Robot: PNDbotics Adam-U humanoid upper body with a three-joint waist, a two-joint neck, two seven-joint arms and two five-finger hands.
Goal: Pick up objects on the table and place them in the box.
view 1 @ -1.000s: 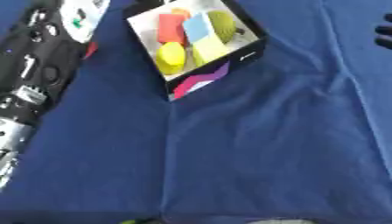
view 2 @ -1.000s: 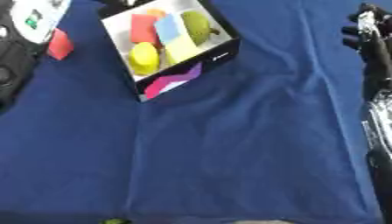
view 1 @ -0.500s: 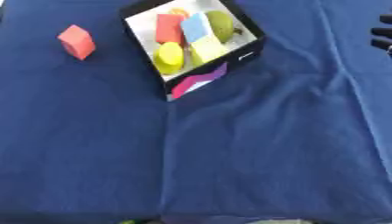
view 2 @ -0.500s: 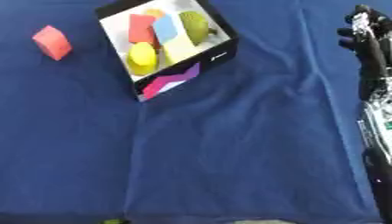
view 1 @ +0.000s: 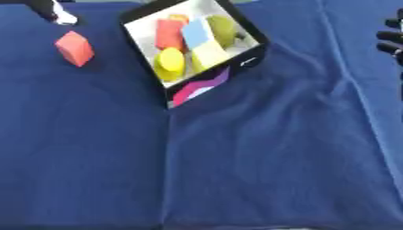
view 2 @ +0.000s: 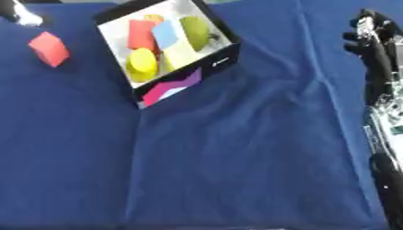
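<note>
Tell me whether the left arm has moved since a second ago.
Yes. It covered the cloth left of the box then; now only its tip shows at the top-left corner, beyond the red block.

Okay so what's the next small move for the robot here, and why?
Probably bring the left robot hand down onto the red block to grasp it. That block lies alone on the blue cloth, left of the box, which already holds several coloured pieces. The right robot hand is far off at the right edge.
</note>
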